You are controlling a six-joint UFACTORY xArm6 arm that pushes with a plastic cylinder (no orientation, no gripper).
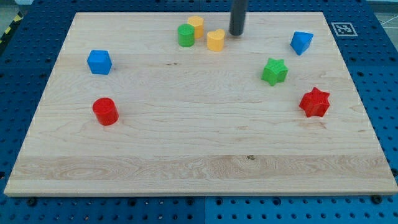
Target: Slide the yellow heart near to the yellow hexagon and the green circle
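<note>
While the rod stands upright near the view's top edge, my tip rests on the surface just to the view's right of the yellow heart, close beside it; whether the two touch cannot be made out. No pincer is fitted to this arm, so no pincer state can be told: the rod alone does the pushing. Taking the yellow heart as landmark, the yellow hexagon sits just up and to the view's left of it, and the green circle lies to the view's left, touching or nearly touching the hexagon. A narrow strip of bare wood separates the heart from that pair. Judged from this layout, the task appears close to finished or already met, since the three blocks form one tight cluster. My tip's position on the side of the heart away from the pair suits a push toward the view's left, which would carry the heart toward its neighbours. Well away from the heart, toward the view's right, lie a blue block, a green star and a red star; far to the view's left lie a blue cube and a red cylinder. None stands in the heart's path.
</note>
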